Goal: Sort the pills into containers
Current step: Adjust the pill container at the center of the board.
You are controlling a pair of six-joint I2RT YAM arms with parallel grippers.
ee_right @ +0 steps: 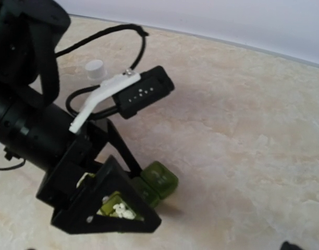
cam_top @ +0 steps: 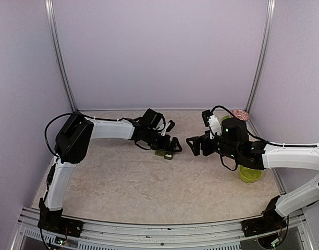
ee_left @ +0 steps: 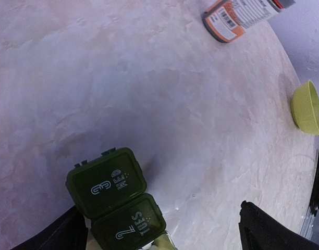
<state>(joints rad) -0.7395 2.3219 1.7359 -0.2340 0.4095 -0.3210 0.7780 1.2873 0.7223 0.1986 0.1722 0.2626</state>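
A dark green pill organizer (cam_top: 163, 154) lies mid-table. In the left wrist view its lids marked WED (ee_left: 107, 182) and TUES (ee_left: 129, 222) are down, and an open compartment shows at the frame's bottom edge. White pills (ee_right: 118, 210) lie in that open compartment. My left gripper (cam_top: 170, 147) hangs open just over the organizer, its fingers (ee_left: 55, 234) straddling it. The right gripper (cam_top: 192, 147) is open a little to the right, facing the organizer and holding nothing.
An orange-labelled pill bottle (ee_left: 243, 15) stands upright at the back right. A lime green bowl (cam_top: 249, 174) sits under the right arm. A small white cap (ee_right: 95, 67) stands behind the left gripper. Walls close in the back and sides.
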